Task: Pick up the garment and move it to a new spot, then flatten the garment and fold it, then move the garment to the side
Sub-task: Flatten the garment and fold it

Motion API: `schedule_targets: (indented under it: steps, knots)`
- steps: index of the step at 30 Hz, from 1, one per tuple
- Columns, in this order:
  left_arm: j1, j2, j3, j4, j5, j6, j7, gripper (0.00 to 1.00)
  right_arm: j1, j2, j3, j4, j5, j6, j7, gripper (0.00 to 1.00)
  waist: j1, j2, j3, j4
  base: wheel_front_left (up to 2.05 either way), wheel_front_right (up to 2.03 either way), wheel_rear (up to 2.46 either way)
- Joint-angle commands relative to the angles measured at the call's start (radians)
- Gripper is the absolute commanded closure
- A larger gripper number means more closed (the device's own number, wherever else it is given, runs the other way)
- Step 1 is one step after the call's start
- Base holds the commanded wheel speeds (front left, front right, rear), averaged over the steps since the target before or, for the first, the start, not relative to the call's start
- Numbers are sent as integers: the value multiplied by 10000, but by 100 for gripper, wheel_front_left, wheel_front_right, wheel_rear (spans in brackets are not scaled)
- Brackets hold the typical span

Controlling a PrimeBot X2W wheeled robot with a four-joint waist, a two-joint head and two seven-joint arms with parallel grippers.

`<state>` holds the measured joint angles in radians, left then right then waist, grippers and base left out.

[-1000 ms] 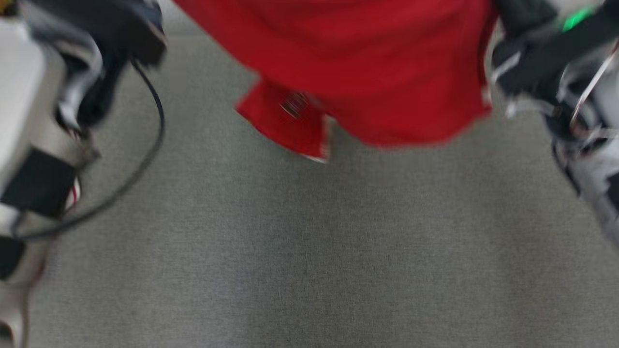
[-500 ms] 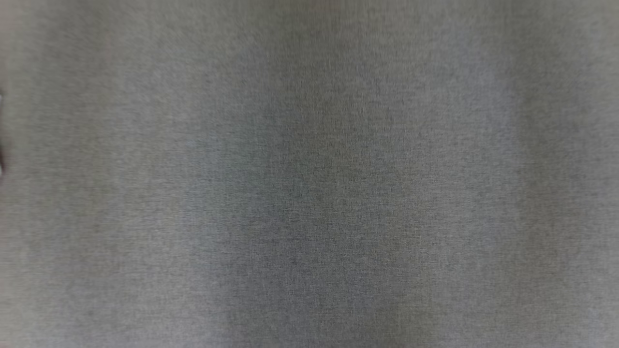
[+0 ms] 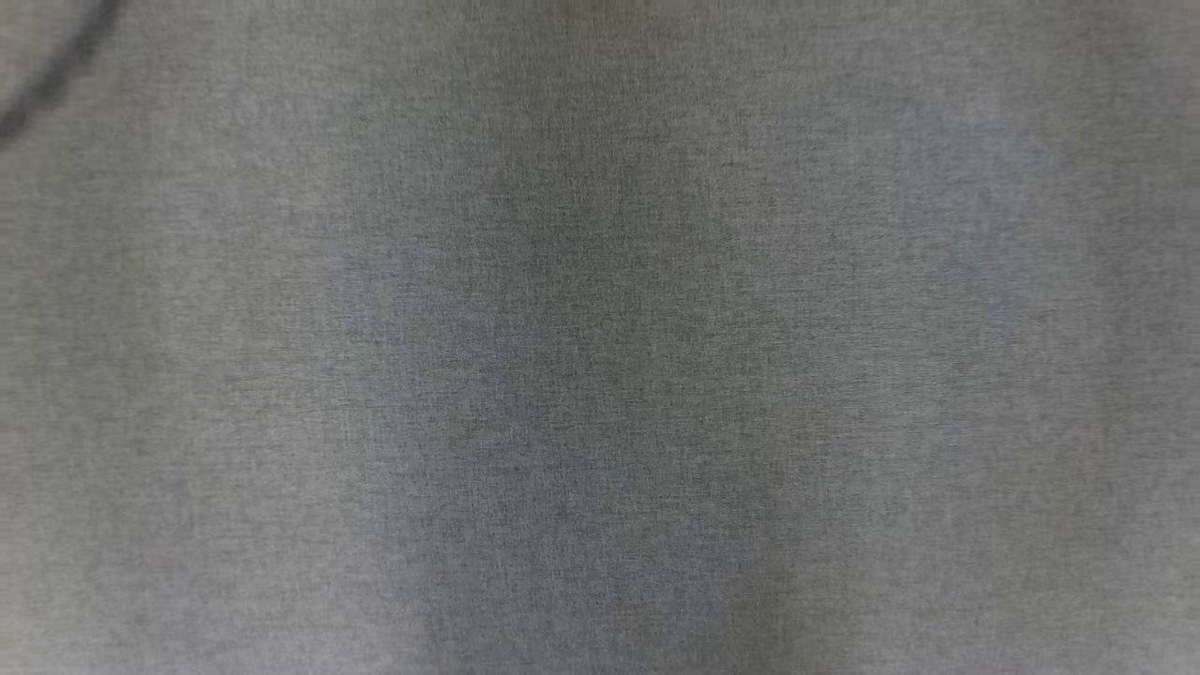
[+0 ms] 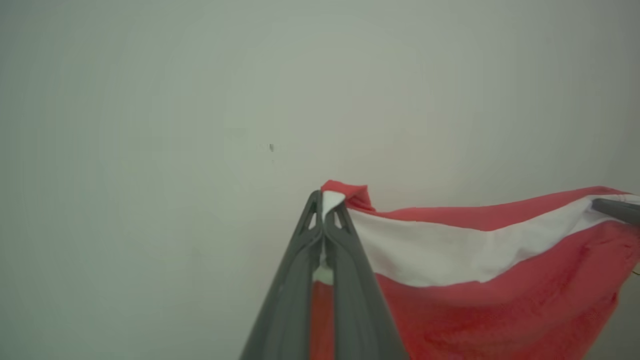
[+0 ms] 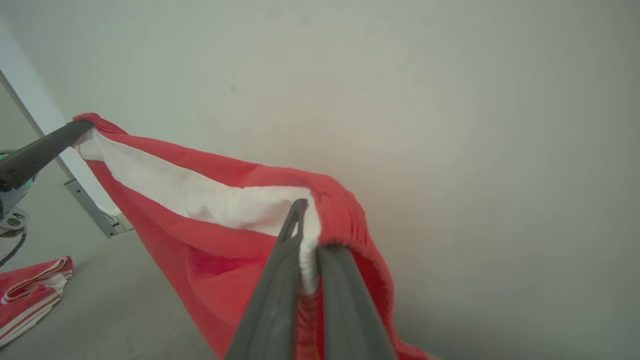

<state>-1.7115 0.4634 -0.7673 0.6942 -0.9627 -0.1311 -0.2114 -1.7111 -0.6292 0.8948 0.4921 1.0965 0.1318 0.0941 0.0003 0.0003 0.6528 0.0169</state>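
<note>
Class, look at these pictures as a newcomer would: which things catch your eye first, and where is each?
The red garment with its white band stands out, stretched in the air between the left gripper and the right gripper, both shut on its edge. Next comes a red-and-white cloth lying at the lower left of the right wrist view. The head view shows a plain grey surface.

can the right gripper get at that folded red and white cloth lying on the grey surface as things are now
Probably not yet. The right gripper is shut on the red garment, which hangs stretched between it and the left gripper. The folded cloth lies apart, with nothing blocking it.
</note>
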Motion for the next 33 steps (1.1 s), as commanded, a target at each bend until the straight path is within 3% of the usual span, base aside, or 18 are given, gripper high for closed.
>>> schedule_targets:
  steps: [1,8,17,24,27,33]
  knots:
    - [626,198,-50,-223,-162,15,-227,100,494,-262,218,-320,227,-23,-340,100,-3,-3,-413,-53,0,0,0]
    - [4186,810,218,-1932,-596,116,-541,100,3304,-1582,1410,-2034,1050,-23,-1647,100,-3,-3,-1624,-181,0,0,0]
    - [9736,1133,1323,-5098,-198,822,-542,100,6903,-2784,2202,-3472,1791,-23,-3155,100,-3,-3,-2975,-290,0,0,0]
    - [13231,531,2649,-5892,122,1009,-544,100,9429,-2827,2267,-3750,1714,-23,-3568,100,-3,-3,-3776,-312,0,0,0]
    - [14893,-168,3432,-5926,446,845,-543,100,10938,-2650,2012,-3745,1550,-23,-3600,100,-3,-3,-4214,-285,0,0,0]
    - [16394,-854,3972,-5406,1075,584,-545,100,12959,-2327,1316,-3831,1186,-23,-3600,100,-3,-3,-4760,-261,0,0,0]
